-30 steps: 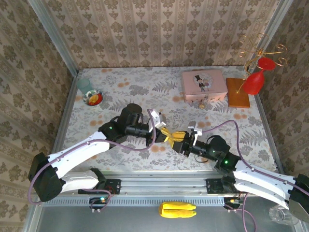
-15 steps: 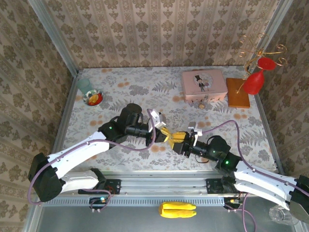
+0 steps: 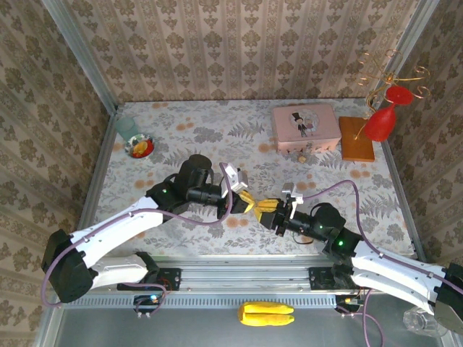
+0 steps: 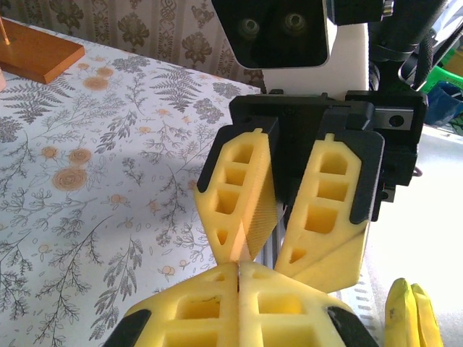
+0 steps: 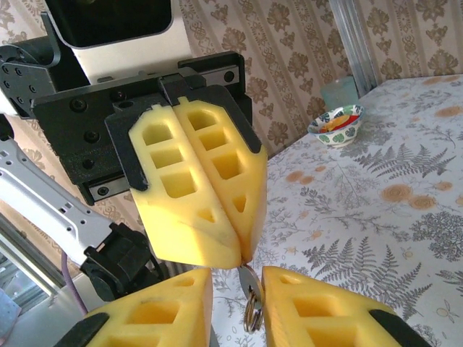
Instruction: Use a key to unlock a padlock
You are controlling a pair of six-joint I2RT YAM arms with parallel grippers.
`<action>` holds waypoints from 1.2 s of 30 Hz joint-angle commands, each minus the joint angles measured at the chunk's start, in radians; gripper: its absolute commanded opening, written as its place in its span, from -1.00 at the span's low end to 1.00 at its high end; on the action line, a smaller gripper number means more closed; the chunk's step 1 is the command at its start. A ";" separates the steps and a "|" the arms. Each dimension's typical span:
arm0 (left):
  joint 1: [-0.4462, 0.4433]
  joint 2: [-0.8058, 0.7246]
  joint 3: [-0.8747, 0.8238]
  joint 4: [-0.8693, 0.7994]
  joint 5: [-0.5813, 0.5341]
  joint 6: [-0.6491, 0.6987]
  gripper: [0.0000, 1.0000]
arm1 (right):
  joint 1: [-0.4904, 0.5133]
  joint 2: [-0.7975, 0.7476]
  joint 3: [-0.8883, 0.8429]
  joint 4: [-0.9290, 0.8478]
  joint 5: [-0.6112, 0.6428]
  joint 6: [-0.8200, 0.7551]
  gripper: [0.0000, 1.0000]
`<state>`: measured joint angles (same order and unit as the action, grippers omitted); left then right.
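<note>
In the middle of the top view the two grippers stood tip to tip above the table point(image 3: 188, 130). The left gripper point(image 3: 247, 199) had its fingers pressed flat together. In the right wrist view a small silvery key point(image 5: 248, 278) poked out below their tips, its ring point(image 5: 252, 312) dangling. The right gripper point(image 3: 265, 207) had its fingers narrowly apart, one on either side of the key and ring, touching neither as far as could be seen. The padlock point(image 3: 302, 155), tiny and hard to make out, lay in the upper right of the top view, just below the tin point(image 3: 306, 124) and well apart from both grippers.

The step looked like a handover of the key from left to right. Since the ring end was the end sticking out, the blade was probably buried between the left fingers. To do it well, the right fingers should close on the flat head of the key rather than on the loose ring, which would swing and let the key twist. The left should let go only once that pinch is firm, then draw straight back so the blade comes out in line. The freed left gripper would then be needed to steady the padlock.
</note>
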<state>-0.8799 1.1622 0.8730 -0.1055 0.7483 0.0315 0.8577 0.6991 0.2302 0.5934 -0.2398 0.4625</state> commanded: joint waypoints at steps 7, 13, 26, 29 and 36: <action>0.004 -0.020 0.018 0.009 0.040 -0.001 -1.00 | -0.002 0.026 0.025 0.008 0.003 -0.021 -0.59; 0.005 -0.016 0.020 0.000 0.049 0.000 -1.00 | -0.002 0.026 0.033 0.012 0.009 -0.019 -0.79; 0.016 -0.026 0.047 -0.039 -0.192 -0.064 -0.52 | -0.003 -0.019 0.080 -0.221 0.212 -0.014 -1.00; 0.095 0.010 0.114 -0.082 -0.267 -0.263 -0.37 | -0.011 -0.075 0.109 -0.398 0.346 -0.037 -1.00; 0.211 0.222 0.253 -0.234 -0.313 -0.426 -0.47 | -0.052 -0.223 0.222 -0.841 0.695 -0.032 -1.00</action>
<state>-0.6655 1.3083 1.0939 -0.2375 0.4915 -0.2893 0.8173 0.5262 0.3920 -0.0055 0.2317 0.4400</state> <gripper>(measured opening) 0.270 0.067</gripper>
